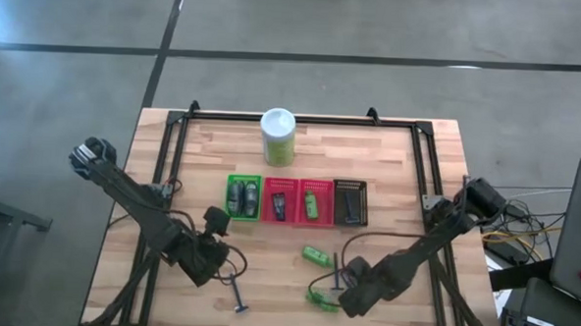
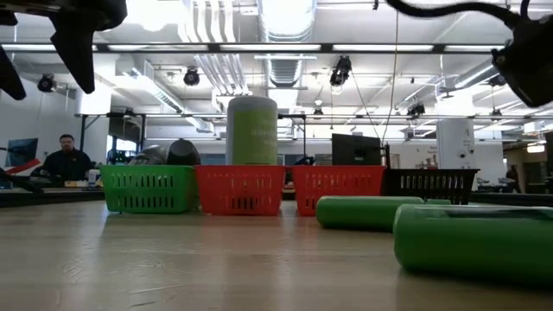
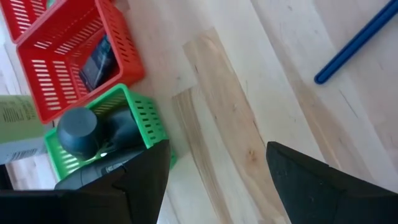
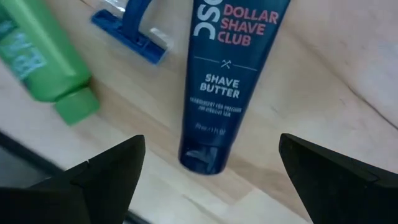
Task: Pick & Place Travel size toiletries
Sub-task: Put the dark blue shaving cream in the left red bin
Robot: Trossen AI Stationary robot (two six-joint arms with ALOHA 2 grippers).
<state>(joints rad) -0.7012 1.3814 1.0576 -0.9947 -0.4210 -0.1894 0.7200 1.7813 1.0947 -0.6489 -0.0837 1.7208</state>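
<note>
In the right wrist view my right gripper (image 4: 211,149) hangs open above a dark-blue shave butter tube (image 4: 221,74) lying flat on the table, one finger on each side of its cap end, touching nothing. A green bottle (image 4: 43,62) and a blue razor (image 4: 134,25) lie beside the tube. In the high view another green bottle (image 1: 316,256) lies on the wood near the right gripper (image 1: 349,291), and a second razor (image 1: 237,298) lies by my left gripper (image 1: 218,258). The left gripper (image 3: 217,152) is open over bare wood.
Four mesh baskets stand in a row at mid-table: green (image 1: 243,197) holding dark grey bottles, two red (image 1: 279,200) (image 1: 313,201), and black (image 1: 350,202). The tall white-and-green canister (image 1: 278,136) stands behind them. A person (image 2: 65,160) sits in the room beyond.
</note>
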